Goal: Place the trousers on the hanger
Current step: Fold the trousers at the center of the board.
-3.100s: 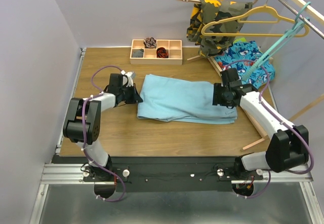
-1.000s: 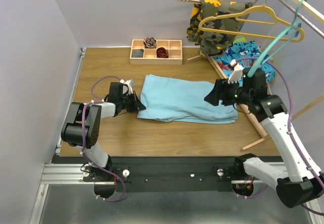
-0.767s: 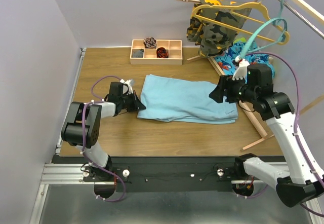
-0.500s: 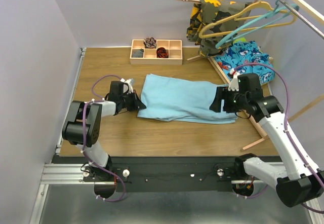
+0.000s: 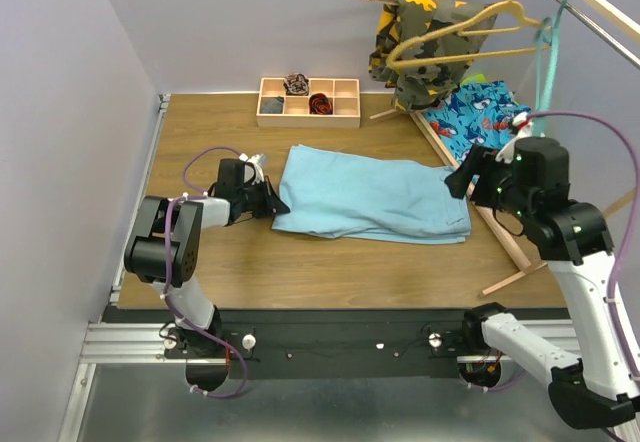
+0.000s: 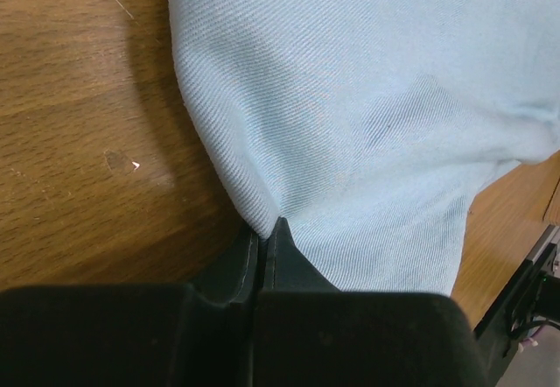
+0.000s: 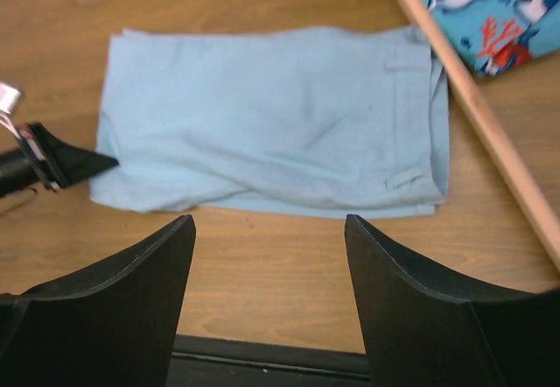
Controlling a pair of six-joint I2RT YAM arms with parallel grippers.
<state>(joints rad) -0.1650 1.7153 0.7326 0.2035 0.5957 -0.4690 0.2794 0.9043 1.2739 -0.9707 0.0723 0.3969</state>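
lying flat on bench (image 5: 330,272), folded trousers (image 5: 370,197) pinched at left edge by left claw (image 5: 272,205), jaws pressed together on cloth. right claw (image 5: 460,182) held above waistband end, jaws spread wide. teal hanger (image 5: 547,62) hung from rail (image 5: 600,7) at far right.

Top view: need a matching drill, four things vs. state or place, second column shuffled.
Things:
1. trousers
2. hanger
3. left gripper
4. right gripper

States or places:
A. open, in the air over the right side
B. lying flat on the table
C. hanging up at top right
D. shut on a cloth edge

Pairs: 1-B, 2-C, 3-D, 4-A
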